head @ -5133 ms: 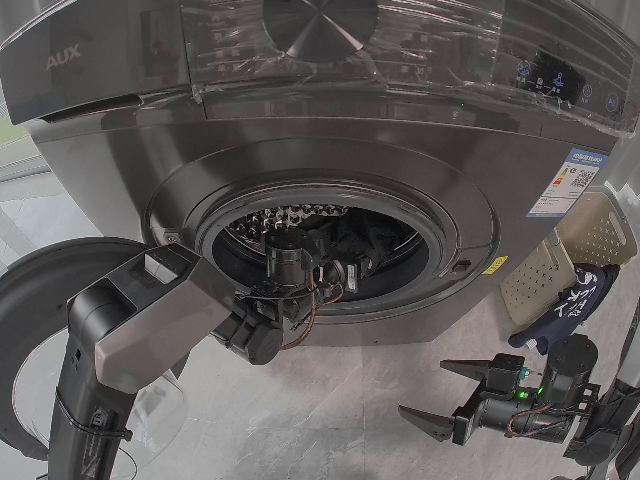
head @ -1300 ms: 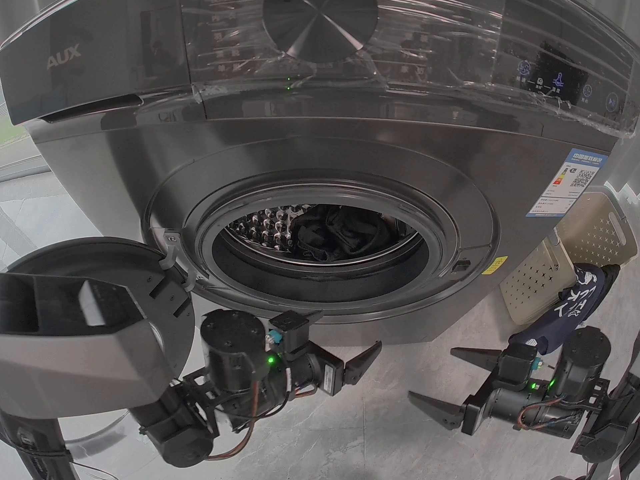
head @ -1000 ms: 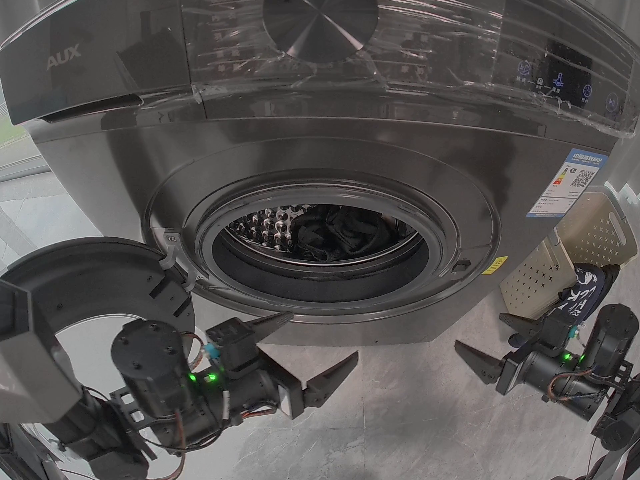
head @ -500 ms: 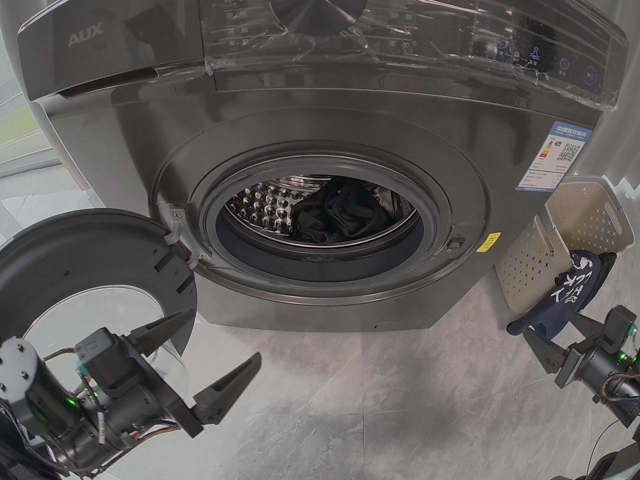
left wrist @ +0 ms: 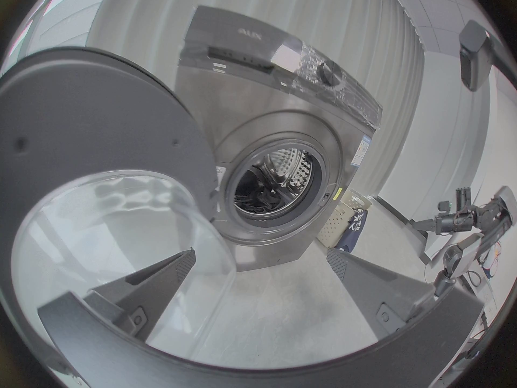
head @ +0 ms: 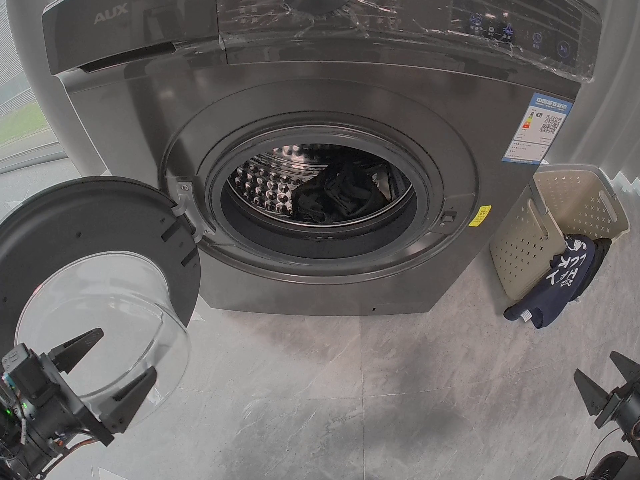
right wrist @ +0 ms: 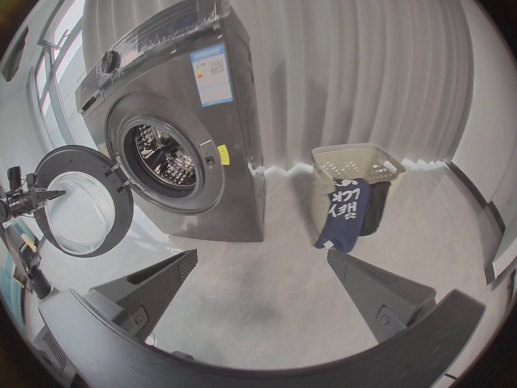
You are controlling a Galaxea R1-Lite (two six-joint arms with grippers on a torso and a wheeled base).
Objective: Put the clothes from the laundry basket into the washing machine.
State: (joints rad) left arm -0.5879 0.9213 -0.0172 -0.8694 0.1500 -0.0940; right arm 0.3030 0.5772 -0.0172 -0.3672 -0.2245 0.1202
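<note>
- Head view showed the washing machine standing on a grey tiled floor, with its round door swung wide open on the robot's left side.
- Dark clothes lay bunched inside the perforated drum, toward its back, and could be seen through the open port.
- The laundry basket, beige with perforated walls, stood on the floor near the machine's right side; the right wrist view showed a gap between the two.
- A navy garment with white lettering hung over the basket's front rim, its lower end trailing down toward the floor.
- In the right wrist view, a black garment was draped over the same rim, just beside the navy one.
- The left gripper hung low in front of the door's clear window, its fingers spread wide apart and holding nothing.
- The left wrist view showed that gripper facing the machine's front, with the window bulging close to one finger and the open port farther off.
- The right gripper sat low at the right edge above bare floor, well apart from the basket, its fingers likewise spread wide and empty.
- The right wrist view looked out between those fingers at the machine and basket, with the navy garment hanging beyond the fingertips and not touching them.
</note>
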